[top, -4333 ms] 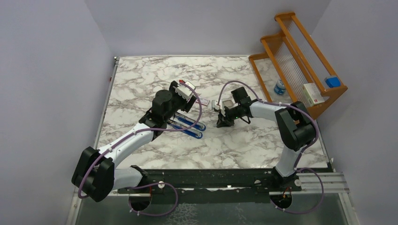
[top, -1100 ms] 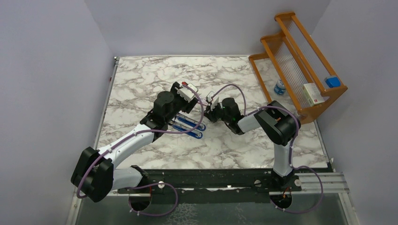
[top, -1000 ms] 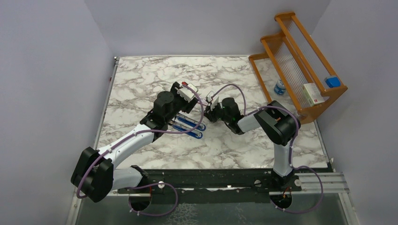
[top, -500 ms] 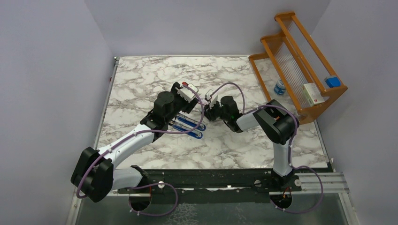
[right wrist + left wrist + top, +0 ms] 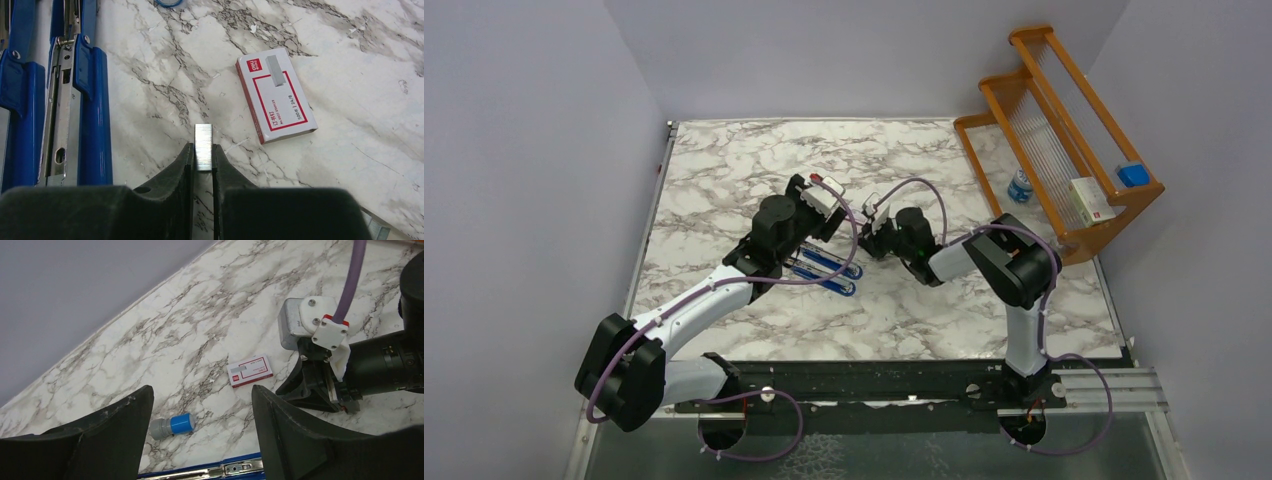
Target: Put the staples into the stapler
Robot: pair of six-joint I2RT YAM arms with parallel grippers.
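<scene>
1. The left gripper (image 5: 200,390) hangs over the middle of the table with its fingers spread wide and nothing between them. Its wrist view looks down past them at a blue-capped cylinder (image 5: 172,425) lying on its side on the marble.
2. The stapler (image 5: 95,100) lies flat and swung open, blue, just beside the left arm. Its metal magazine channel (image 5: 62,110) faces up, and no staples show in the part that can be seen.
3. The right gripper (image 5: 203,160) has its fingertips pinched on a short strip of staples (image 5: 203,145). The strip sticks out forward from the tips; I cannot tell whether it touches the marble.
4. The relation that matters — in the right wrist view the channel lies to the left of the held strip, near but apart. The strip's long axis runs roughly parallel to the channel. The next move looks like a sideways carry to the left and a lowering, with little turning. The right arm is the one placed for it.
5. The staple box (image 5: 276,95) lies flat on the marble to the right of the strip, closed as far as can be seen — its contents are hidden.
6. At the far right, the wooden rack (image 5: 1124,216) holds a white carton (image 5: 1092,200) and a blue block (image 5: 1132,174). A small bottle (image 5: 1021,186) stands at its foot.
</scene>
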